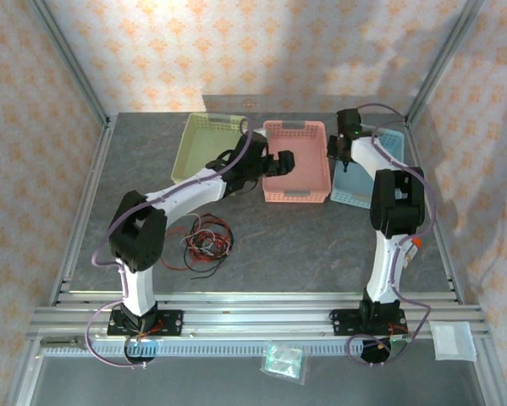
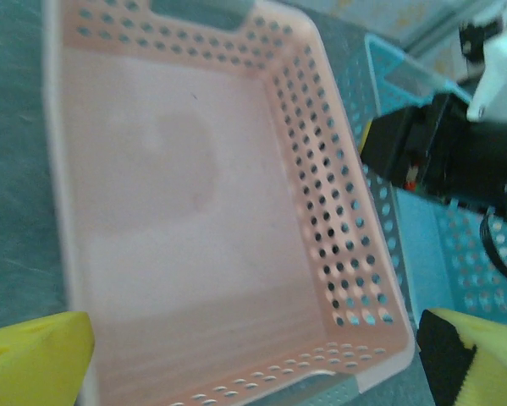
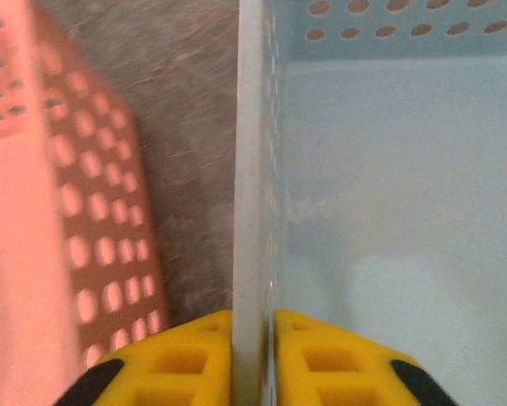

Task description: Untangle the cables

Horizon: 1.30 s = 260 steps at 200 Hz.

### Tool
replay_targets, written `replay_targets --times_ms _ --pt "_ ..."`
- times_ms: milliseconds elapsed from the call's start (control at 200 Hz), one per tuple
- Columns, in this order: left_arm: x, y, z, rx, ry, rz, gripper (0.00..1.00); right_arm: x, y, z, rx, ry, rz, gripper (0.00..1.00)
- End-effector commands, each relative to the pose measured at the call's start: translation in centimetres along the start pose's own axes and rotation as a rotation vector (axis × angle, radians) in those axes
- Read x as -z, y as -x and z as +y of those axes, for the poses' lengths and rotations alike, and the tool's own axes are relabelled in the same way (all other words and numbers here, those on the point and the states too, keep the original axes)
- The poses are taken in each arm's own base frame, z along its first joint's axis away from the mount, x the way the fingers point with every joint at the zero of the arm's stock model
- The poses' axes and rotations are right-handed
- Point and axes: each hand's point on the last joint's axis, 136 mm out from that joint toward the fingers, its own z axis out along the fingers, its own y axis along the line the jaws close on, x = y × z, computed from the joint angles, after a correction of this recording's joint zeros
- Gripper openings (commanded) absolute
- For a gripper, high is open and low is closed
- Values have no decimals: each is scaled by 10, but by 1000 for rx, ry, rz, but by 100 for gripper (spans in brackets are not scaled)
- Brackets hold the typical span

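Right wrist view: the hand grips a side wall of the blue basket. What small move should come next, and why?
Probably open the right gripper and let go of the blue basket's wall. The right hand is shut on its wall, but the cables lie tangled nearer the near edge of the table, apart from the empty-looking basket.

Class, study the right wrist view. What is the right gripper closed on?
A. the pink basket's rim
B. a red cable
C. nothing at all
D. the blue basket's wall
D: the right gripper has a yellow finger on each side of the blue basket wall, while the cables lie apart on the table.
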Motion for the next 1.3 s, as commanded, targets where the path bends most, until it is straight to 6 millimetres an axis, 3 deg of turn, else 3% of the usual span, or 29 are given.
replay_targets --times_ms 0,80,200,310,426,511,691,756,966,1061,1297 --pt "18 15 12 -33 53 -43 99 32 16 -2 -21 22 -50 29" --pt "24 17 24 -56 101 -47 99 50 24 -5 -15 4 -88 45" --pt "29 20 39 -46 130 -48 100 75 27 -11 -13 -5 -127 59" --pt "32 25 59 -11 147 -59 99 86 14 -2 -14 73 -122 74" --pt "27 28 81 21 173 -39 99 79 -9 11 -3 171 -53 100" --pt "17 24 91 19 186 1 99 67 -19 12 5 168 -4 100" --pt "-3 19 95 6 176 63 99 54 -20 17 12 175 24 100" --pt "-17 11 107 1 216 95 99 49 -20 21 16 188 37 100" --pt "-25 18 136 14 364 73 99 32 -20 36 40 190 71 100" --pt "-35 13 133 14 338 106 99 26 -18 42 51 181 78 99" --pt "-47 14 121 21 270 121 99 13 -17 60 127 154 104 87"
